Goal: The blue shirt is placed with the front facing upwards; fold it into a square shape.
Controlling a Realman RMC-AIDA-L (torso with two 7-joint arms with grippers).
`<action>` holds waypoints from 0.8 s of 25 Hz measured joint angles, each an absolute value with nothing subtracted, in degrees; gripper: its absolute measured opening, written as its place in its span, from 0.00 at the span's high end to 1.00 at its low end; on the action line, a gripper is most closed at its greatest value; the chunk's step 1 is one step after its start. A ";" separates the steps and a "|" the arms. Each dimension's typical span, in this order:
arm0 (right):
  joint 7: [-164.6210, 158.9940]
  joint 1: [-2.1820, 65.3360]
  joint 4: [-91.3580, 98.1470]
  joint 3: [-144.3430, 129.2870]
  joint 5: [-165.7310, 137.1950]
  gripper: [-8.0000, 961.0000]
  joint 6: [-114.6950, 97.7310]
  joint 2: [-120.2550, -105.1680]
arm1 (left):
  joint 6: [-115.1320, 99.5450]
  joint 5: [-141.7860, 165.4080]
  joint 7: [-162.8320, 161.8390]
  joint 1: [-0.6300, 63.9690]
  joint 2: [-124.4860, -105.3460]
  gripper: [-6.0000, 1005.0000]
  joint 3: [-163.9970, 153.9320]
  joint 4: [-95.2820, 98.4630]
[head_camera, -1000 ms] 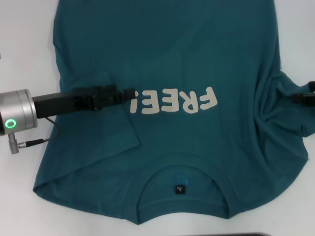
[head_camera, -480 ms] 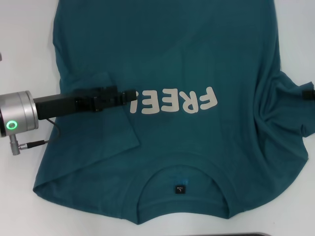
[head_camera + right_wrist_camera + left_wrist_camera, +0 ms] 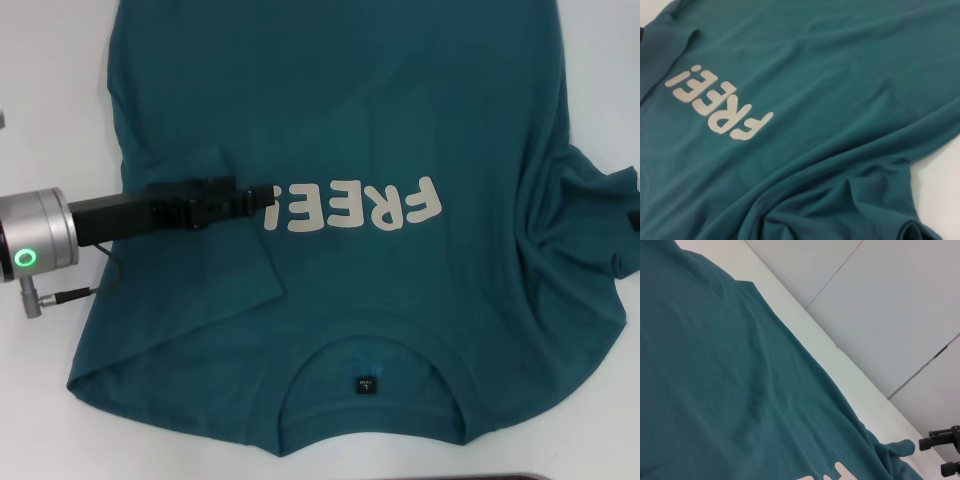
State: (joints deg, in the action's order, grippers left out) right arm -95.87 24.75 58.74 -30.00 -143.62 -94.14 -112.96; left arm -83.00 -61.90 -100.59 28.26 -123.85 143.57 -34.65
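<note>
Blue shirt (image 3: 380, 130) spread front-up on the white table (image 3: 50, 120), left sleeve folded inward, left gripper (image 3: 262, 196) unmoved beside the lettering, grasp indeterminate, right gripper (image 3: 634, 218) withdrawn almost out of view.

"FREE!" on blue shirt (image 3: 340, 130)

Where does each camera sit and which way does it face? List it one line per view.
Head view: looks down on the blue shirt; the left gripper lies on it, the right gripper just shows at the edge.
Left wrist view: looks low across the shirt toward the right gripper and wall.
Right wrist view: looks over the lettering; no own fingers show.
All views share the shirt.
</note>
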 joint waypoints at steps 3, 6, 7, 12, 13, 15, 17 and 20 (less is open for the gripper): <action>-95.87 24.87 59.35 -30.46 -144.33 0.11 -94.39 -112.95 | -82.61 -62.06 -100.32 28.40 -123.84 0.12 143.75 -34.05; -95.97 25.06 59.45 -30.90 -145.23 0.11 -94.36 -112.96 | -82.33 -62.30 -100.26 28.41 -123.86 0.12 143.69 -33.86; -95.98 25.09 59.45 -31.06 -145.41 0.11 -94.29 -113.01 | -82.27 -62.40 -100.25 28.41 -123.88 0.12 143.65 -33.81; -96.01 25.59 59.40 -31.48 -146.63 0.11 -93.71 -113.45 | -82.11 -62.62 -100.24 28.45 -123.90 0.12 143.61 -33.70; -96.05 25.69 59.32 -31.57 -146.70 0.11 -93.60 -113.48 | -82.07 -62.63 -100.25 28.48 -123.91 0.12 143.62 -33.68; -96.22 25.87 59.23 -31.73 -146.71 0.11 -93.37 -113.67 | -82.06 -62.64 -100.25 28.52 -123.92 0.12 143.69 -33.68; -96.36 26.05 59.37 -31.76 -146.71 0.11 -93.10 -114.00 | -82.06 -62.65 -100.25 28.58 -123.92 0.12 143.74 -33.69; -96.40 26.33 59.47 -31.81 -146.70 0.11 -92.92 -114.47 | -82.06 -62.67 -100.25 28.73 -123.92 0.12 143.62 -33.78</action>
State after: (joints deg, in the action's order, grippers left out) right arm -96.40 26.33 59.47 -31.81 -146.70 -92.92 -114.47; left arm -82.06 -62.67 -100.25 28.73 -123.92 143.62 -33.78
